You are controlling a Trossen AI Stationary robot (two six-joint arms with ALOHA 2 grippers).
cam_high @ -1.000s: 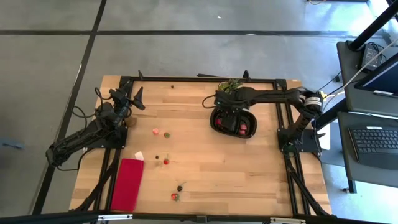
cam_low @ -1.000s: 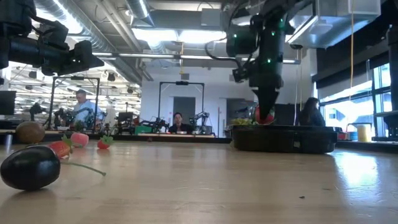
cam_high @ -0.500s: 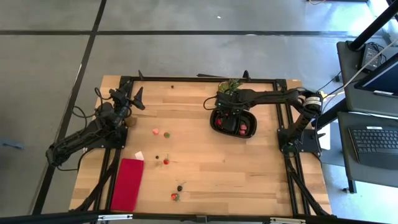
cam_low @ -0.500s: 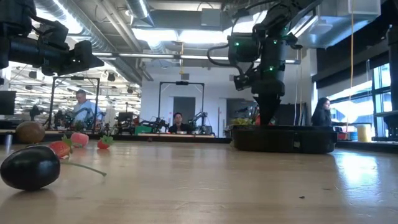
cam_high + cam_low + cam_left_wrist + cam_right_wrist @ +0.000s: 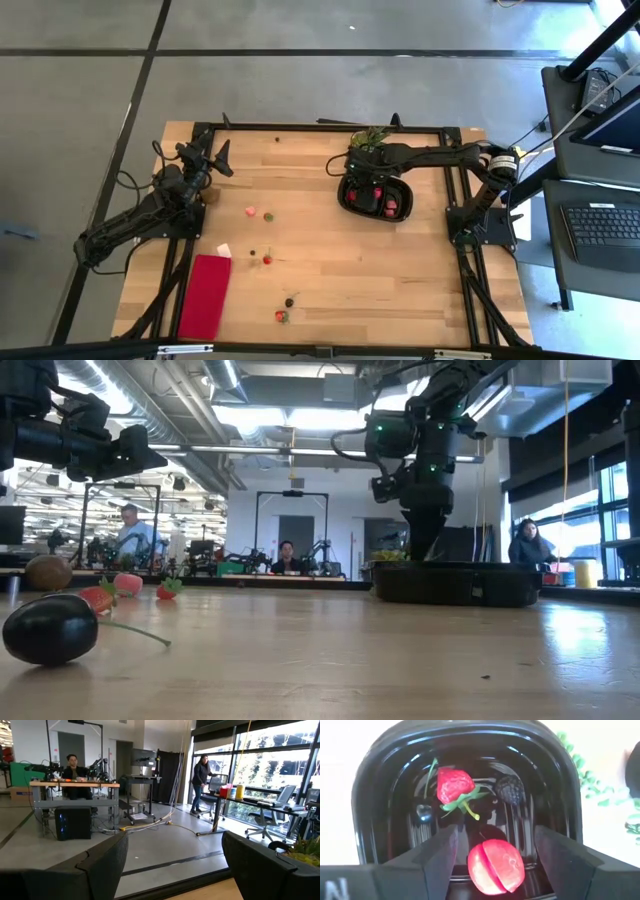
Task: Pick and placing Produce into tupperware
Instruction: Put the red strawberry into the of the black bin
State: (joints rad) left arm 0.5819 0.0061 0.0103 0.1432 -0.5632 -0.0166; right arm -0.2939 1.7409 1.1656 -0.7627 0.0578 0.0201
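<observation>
The black oval tupperware [image 5: 375, 197] sits at the table's far right, and my right gripper [image 5: 366, 186] hangs over it, pointing down. In the right wrist view my right gripper [image 5: 496, 836] is open. A round red piece [image 5: 496, 866] lies on the tupperware floor between the fingers, with a gap on both sides. A strawberry [image 5: 454, 785] and a dark berry [image 5: 510, 790] lie farther in. Loose produce rests on the wood: a pink piece [image 5: 250, 211], a strawberry [image 5: 268, 260] and a dark berry [image 5: 289, 301]. My left gripper [image 5: 212, 158] waits, open and raised, at the far left.
A flat red cloth [image 5: 205, 295] lies by the near left edge. A green potted plant [image 5: 372, 137] stands just beyond the tupperware. A brown round piece [image 5: 211, 196] lies under the left arm. A black frame [image 5: 320, 127] borders the table. People show in the room beyond.
My right gripper, which held a red piece between its fingertips just above the tupperware rim, has moved down into the tupperware. The red piece now lies on the tupperware floor, free of the fingers. The left arm has kept still.
</observation>
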